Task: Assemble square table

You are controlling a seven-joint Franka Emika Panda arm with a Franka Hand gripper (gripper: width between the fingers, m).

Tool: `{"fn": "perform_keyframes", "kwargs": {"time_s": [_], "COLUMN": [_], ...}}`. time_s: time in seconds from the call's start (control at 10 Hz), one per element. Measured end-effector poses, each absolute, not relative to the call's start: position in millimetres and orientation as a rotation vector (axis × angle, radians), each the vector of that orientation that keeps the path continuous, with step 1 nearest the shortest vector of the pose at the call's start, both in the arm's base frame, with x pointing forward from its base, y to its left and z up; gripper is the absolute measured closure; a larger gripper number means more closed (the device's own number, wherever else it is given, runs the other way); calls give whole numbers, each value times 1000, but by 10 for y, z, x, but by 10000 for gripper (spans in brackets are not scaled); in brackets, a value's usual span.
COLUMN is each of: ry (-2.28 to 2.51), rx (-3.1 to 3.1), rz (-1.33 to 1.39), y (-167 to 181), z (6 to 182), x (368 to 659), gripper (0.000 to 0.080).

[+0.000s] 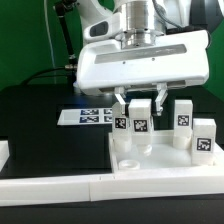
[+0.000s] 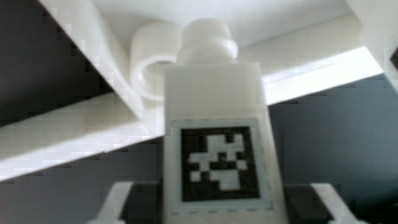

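Four leg blocks are showing in the exterior view. Gripper [image 1: 140, 101] is clamping one leg block [image 1: 140, 117] upright over the square top [image 1: 128, 157], fingers pressing both its sides. Three other legs [image 1: 184, 115] are standing on the top toward the exterior view's right. Marker board [image 1: 84, 116] is lying behind on the black table [image 1: 40, 125].

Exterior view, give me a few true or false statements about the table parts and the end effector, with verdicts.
1. The end effector holds a white tagged plastic leg block. True.
2. The white square plastic tabletop lies on a red cloth. False: the table cover is black.
3. The flat white marker board lies behind the tabletop. True.
4. All leg blocks lie flat. False: another leg block and the rest stand upright.
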State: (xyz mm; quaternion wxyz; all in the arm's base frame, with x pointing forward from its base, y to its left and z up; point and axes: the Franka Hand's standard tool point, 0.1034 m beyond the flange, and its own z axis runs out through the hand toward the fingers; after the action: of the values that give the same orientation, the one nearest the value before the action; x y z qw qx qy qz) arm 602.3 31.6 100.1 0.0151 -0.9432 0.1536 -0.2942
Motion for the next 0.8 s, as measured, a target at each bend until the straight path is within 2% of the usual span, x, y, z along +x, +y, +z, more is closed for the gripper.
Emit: {"fn": "perform_keyframes", "kwargs": {"time_s": [0.5, 0.8], "ry": [487, 500], "rx": [-2939, -2923], "rz": [-905, -863], "y": [255, 290], "z": [1017, 1185], "x": [6125, 6361], "gripper": [509, 509]}}
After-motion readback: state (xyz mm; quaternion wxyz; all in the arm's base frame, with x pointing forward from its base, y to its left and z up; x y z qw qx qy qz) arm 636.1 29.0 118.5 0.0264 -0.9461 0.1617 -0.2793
